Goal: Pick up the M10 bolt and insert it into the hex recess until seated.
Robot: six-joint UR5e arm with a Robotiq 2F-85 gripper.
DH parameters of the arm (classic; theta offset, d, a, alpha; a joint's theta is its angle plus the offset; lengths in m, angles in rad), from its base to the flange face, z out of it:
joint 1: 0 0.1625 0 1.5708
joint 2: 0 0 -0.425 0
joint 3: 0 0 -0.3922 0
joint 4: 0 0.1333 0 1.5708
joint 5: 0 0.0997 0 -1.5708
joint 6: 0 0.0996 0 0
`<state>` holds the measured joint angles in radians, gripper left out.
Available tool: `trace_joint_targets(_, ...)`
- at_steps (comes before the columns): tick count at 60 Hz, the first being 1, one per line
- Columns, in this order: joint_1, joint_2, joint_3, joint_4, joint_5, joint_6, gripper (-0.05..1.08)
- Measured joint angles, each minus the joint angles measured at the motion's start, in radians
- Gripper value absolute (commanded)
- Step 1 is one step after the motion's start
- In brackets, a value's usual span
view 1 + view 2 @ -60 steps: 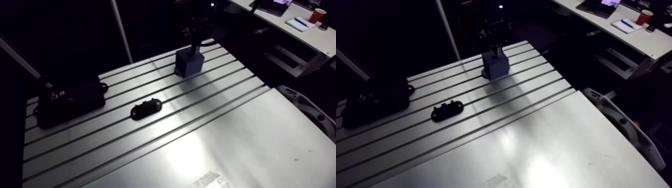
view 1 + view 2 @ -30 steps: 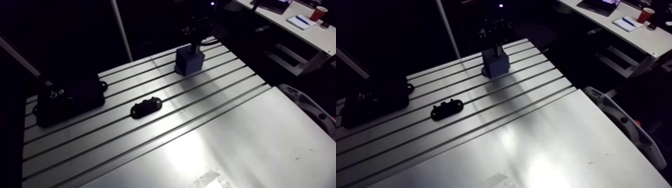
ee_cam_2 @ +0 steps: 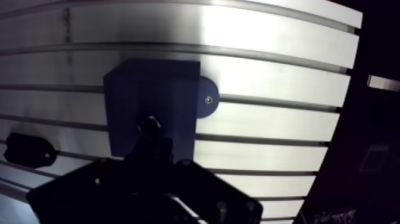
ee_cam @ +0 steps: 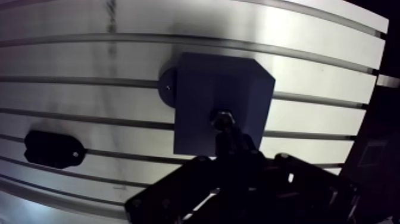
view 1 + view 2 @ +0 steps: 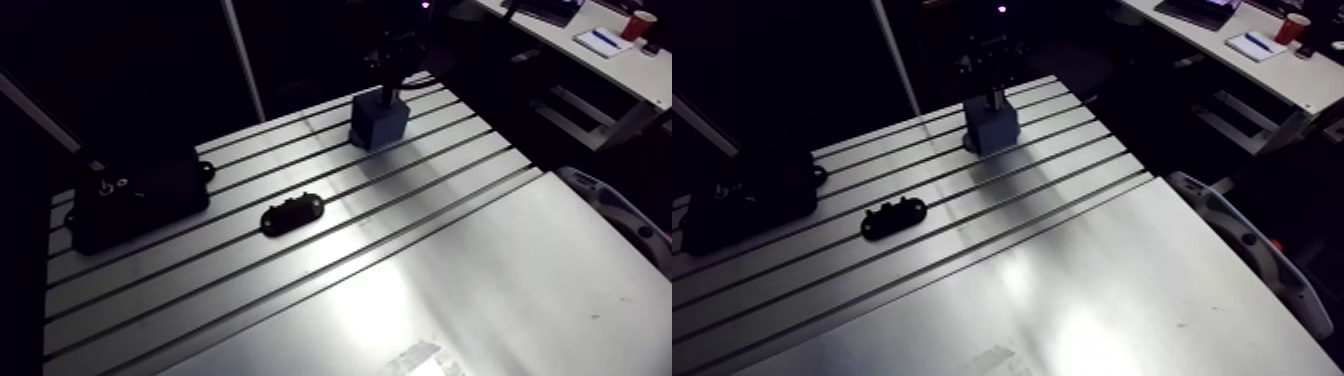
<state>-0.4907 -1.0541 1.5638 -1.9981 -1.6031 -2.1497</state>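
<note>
A dark blue block with a round base tab stands on the slotted table near its far edge. In the wrist view my gripper hangs right over the block and is shut on the M10 bolt. The bolt's end points down at the middle of the block's top face. The recess is hidden under the bolt, and I cannot tell how deep the bolt sits. The arm view shows the gripper small and dark, directly above the block.
A black oval part lies mid-table, and a black box stands at the far left. A slanted pole rises behind the table. A pale curved shell sits off the table's right edge.
The arm view has shifted slightly. The gripper stays over the blue block with the bolt in it, and nothing on the table has moved.
</note>
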Motion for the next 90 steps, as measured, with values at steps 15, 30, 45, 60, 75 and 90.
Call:
trace_joint_targets(15, 0.000, 0.000, 0.002, 0.000, 0.000, -0.001, 1.04)
trace_joint_targets(30, 0.000, 0.000, 0.003, 0.000, 0.001, -0.002, 1.04)
trace_joint_targets(45, 0.000, 0.000, 0.005, 0.000, 0.001, -0.004, 1.04)
trace_joint_targets(60, 0.000, 0.000, 0.007, 0.000, 0.000, -0.015, 1.04)
trace_joint_targets(75, 0.000, 0.000, 0.008, 0.000, 0.000, -0.019, 1.04)
trace_joint_targets(90, 0.000, 0.000, 0.005, 0.000, 0.002, -0.021, 1.04)
